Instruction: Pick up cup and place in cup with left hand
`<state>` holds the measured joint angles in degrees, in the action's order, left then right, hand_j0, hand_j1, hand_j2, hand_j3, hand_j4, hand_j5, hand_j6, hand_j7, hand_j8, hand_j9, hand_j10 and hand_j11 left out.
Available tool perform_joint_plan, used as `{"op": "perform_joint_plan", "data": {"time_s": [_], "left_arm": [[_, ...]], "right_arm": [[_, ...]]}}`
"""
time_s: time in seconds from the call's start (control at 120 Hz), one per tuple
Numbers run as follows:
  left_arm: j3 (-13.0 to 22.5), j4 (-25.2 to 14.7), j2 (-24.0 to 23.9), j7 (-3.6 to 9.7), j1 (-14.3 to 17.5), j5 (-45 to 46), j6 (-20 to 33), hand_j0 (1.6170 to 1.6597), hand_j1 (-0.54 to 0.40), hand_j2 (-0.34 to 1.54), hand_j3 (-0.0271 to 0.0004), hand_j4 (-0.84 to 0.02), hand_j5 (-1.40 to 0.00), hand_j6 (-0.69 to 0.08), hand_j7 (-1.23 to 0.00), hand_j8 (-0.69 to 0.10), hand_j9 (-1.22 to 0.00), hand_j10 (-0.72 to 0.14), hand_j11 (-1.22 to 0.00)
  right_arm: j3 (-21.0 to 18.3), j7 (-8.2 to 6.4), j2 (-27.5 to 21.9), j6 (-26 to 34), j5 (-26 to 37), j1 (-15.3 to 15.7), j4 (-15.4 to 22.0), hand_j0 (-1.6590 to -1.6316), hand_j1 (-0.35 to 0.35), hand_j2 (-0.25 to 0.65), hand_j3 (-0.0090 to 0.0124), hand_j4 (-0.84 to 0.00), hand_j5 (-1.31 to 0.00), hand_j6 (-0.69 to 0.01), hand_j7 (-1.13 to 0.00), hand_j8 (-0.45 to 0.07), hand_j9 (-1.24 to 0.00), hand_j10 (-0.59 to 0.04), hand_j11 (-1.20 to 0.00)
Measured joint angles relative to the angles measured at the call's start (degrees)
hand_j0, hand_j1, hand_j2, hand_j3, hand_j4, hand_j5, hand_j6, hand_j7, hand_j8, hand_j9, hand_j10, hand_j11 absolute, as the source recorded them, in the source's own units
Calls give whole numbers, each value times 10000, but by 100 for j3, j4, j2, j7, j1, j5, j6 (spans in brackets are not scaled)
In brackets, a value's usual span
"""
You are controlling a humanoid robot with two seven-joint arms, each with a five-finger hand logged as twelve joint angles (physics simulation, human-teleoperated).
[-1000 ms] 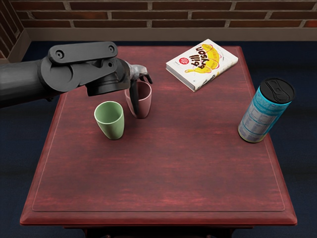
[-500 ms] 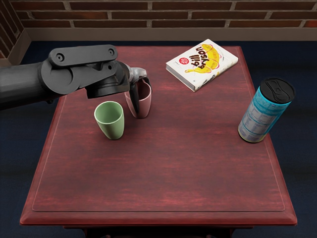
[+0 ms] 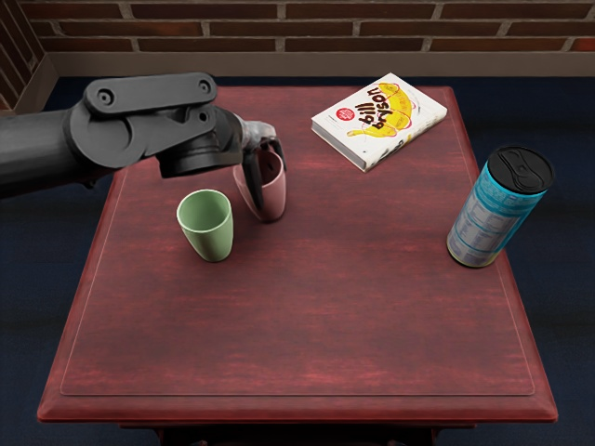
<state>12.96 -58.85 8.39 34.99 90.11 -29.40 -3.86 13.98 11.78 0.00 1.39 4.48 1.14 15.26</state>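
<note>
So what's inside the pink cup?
Part of the pink cup's dark inside shows, but I can't make out anything lying in it. The left hand covers some of the opening, and the cup's near wall hides the bottom, so something could be down there.

“Talk me through the room. What's up top?”

“Straight across the far side runs a brick wall (image 3: 353, 30), reddish-brown courses with paler mortar, and a plain grey-brown skirting board (image 3: 372, 64) below it!”

“And over to the left?”

“Another wall (image 3: 13, 60) meets it in a corner, slanting out of my view!”

“Underfoot?”

“Dark blue floor (image 3: 33, 279), showing either side of my table (image 3: 307, 316). The top's deep red, streaky, a thin line traced inside its edge. Beneath the near side, dark framework (image 3: 307, 439), perhaps; it's too shadowy for me to be sure.”

“The light?”

“Soft on the tabletop, dimmer down on the floor.”
</note>
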Motion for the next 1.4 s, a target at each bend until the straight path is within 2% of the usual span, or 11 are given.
{"op": "perform_joint_plan", "data": {"time_s": [0.333, 0.508, 0.658, 0.683, 0.758, 0.917, 1.075, 1.167, 1.242, 1.267, 1.4], "left_arm": [[-49, -3, 386, -2, 606, 414, -319, 16502, -1224, 965, 1, -3365, -8890, -1550, -8645, -1162, -8391, -3588, -8248], [-23, -126, 725, 1, 909, 733, -493, 16492, -1865, 1581, 1, -2646, -9393, -785, -9084, -661, -8615, -3564, -8530], [59, -326, 1135, 1, 1163, 992, -627, 16475, -2159, 2199, 1, -2858, -9375, -1142, -9163, -366, -8824, -3538, -8760], [85, -366, 1201, 2, 1199, 1041, -642, 16475, -1922, 2232, 1, -3072, -9373, -1450, -9152, -790, -8855, -3016, -8772], [177, -502, 1466, 4, 1263, 1127, -670, 16479, -1250, 2119, 1, -3919, -9195, -2365, -9019, -1626, -8777, -3929, -8728], [279, -753, 1778, 4, 1320, 1232, -734, 16486, -314, 1414, 1, -4808, -9219, -2848, -8865, -2401, -8798, -4570, -8713], [419, -951, 2120, 3, 1457, 1403, -788, 16487, -270, 1414, 0, -5094, -9253, -3030, -8946, -2522, -9028, -4800, -8907], [459, -1098, 2331, 2, 1458, 1445, -810, 16486, -373, 1094, 0, -4715, -9276, -2714, -9000, -2546, -9087, -4706, -8992], [485, -1196, 2421, 1, 1463, 1462, -803, 16496, -694, 2233, 0, -4863, -9392, -2685, -8989, -3066, -9125, -4796, -9040], [489, -1220, 2463, 1, 1466, 1472, -804, 16496, -695, 2489, 0, -4972, -9498, -2738, -9021, -2643, -9182, -4844, -9074], [513, -1296, 2487, 0, 1552, 1535, -801, 16518, -1201, 4586, 0, -5208, -9514, -3114, -8964, -2803, -9153, -5102, -9084]], "right_arm": [[0, 0, 0, 1, 0, 0, 3, -16581, -3116, -65, 0, -310, -404, -309, -404, -309, -404, -310, -404], [0, 0, 0, 1, -3, -1, 5, -16581, -3115, -65, 0, -311, -405, -310, -405, -310, -405, -311, -405], [0, 0, 0, 1, -5, -12, 8, -16581, -3115, -65, 0, -311, -405, -310, -405, -310, -405, -311, -405], [0, 0, 0, 1, -6, -13, 9, -16581, -3115, -65, 0, -311, -405, -309, -405, -310, -405, -311, -405], [0, 0, 0, -1, -7, -15, 10, -16581, -3115, -65, 0, -310, -405, -309, -405, -310, -405, -310, -405], [0, 0, 0, -1, -8, -17, 11, -16581, -3116, -64, 0, -309, -404, -308, -405, -308, -404, -309, -404], [0, 0, 0, -3, -9, -21, 15, -16581, -3116, -65, 0, -309, -404, -308, -405, -309, -404, -310, -405], [0, 0, 0, -4, -13, -24, 18, -16581, -3115, -65, 0, -309, -405, -308, -405, -309, -405, -310, -405], [0, 0, 0, -5, -15, -26, 19, -16581, -3116, -65, 0, -309, -404, -308, -405, -309, -405, -310, -405], [0, 0, 0, -6, -16, -28, 19, -16581, -3116, -65, 0, -309, -404, -308, -405, -309, -404, -310, -405], [0, 0, 0, -6, -17, -33, 20, -16581, -3115, -65, 0, -310, -405, -309, -405, -310, -405, -310, -405]]}}
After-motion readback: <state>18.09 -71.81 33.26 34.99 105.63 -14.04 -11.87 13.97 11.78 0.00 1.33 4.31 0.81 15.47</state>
